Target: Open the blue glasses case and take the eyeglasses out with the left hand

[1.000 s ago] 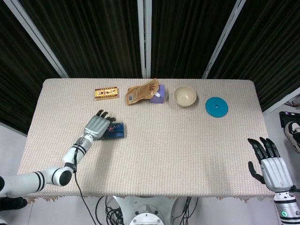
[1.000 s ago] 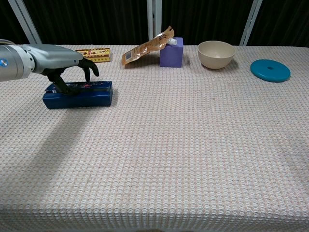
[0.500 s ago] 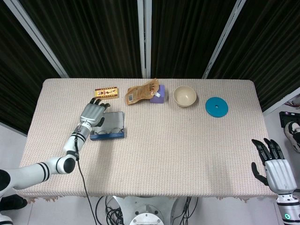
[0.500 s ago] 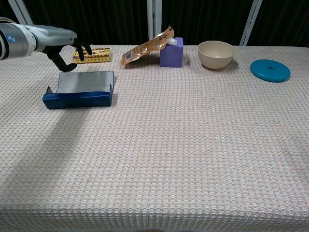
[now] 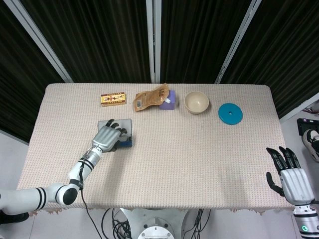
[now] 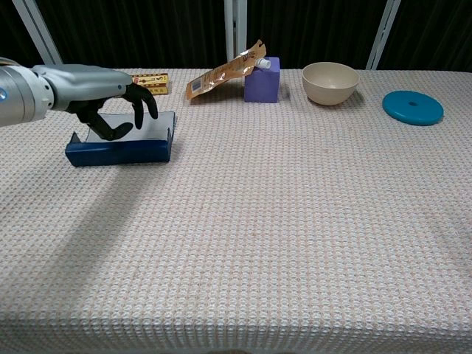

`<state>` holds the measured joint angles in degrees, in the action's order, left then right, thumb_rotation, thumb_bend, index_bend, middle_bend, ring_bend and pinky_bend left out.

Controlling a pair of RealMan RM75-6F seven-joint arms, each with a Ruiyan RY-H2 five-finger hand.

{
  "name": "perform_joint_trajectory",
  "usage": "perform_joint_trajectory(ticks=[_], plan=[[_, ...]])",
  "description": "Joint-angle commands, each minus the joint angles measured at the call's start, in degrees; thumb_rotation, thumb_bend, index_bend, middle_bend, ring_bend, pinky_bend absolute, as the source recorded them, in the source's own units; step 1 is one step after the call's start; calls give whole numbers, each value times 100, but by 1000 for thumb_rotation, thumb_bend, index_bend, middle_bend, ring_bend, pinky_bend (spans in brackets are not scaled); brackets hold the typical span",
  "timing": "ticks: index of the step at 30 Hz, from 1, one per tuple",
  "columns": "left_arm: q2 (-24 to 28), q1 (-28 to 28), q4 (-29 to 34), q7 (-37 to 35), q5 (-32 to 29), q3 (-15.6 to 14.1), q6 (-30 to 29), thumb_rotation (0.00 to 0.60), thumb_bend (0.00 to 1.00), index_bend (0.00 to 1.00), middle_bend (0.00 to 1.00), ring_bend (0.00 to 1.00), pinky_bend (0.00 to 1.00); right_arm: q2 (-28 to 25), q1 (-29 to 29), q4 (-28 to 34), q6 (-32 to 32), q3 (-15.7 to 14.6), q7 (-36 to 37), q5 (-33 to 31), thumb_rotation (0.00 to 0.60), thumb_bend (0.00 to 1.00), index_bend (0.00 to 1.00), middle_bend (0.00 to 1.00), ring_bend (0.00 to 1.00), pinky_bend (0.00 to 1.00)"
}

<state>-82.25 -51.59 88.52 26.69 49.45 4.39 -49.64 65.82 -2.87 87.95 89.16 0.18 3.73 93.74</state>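
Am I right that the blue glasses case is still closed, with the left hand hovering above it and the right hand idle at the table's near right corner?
Not quite: the blue glasses case is open, its lid raised behind the tray, as the chest view shows. The left hand does hover above it, and the right hand is idle at the near right corner.

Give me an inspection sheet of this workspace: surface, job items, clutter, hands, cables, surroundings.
Surface: table under a beige woven cloth.
Job items: blue glasses case near the left side, lid open; eyeglasses not visible, the hand hides the inside.
Clutter: along the far edge a yellow box, a brown pouch leaning on a purple block, a cream bowl and a teal disc.
Hands: left hand over the open case, fingers curled down, contact unclear; right hand open, off the table's right corner.
Cables: black cable hanging under the left arm.
Surroundings: dark curtains behind the table.
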Motion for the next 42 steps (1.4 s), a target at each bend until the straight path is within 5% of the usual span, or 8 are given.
perform_joint_trajectory(ticks=[1, 24, 36, 42], plan=[[-70, -10, -16, 102, -87, -51, 2, 600, 559, 265, 342, 131, 0, 5, 4, -12, -6, -3, 15, -7, 600, 477, 0, 148, 0, 33], [601, 426, 1362, -208, 776, -604, -40, 600, 554, 263, 363, 131, 0, -4, -54, 52, -54, 22, -51, 35, 600, 477, 0, 148, 0, 34], [681, 812, 1186, -540, 1244, -505, -581, 600, 545, 246, 297, 90, 0, -19, -63, 69, -37, 23, -31, 53, 600, 477, 0, 148, 0, 33], [729, 1122, 965, -131, 1218, -576, -1129, 600, 543, 155, 203, 21, 0, -22, -80, 43, -52, 21, -2, 68, 600, 477, 0, 148, 0, 34]])
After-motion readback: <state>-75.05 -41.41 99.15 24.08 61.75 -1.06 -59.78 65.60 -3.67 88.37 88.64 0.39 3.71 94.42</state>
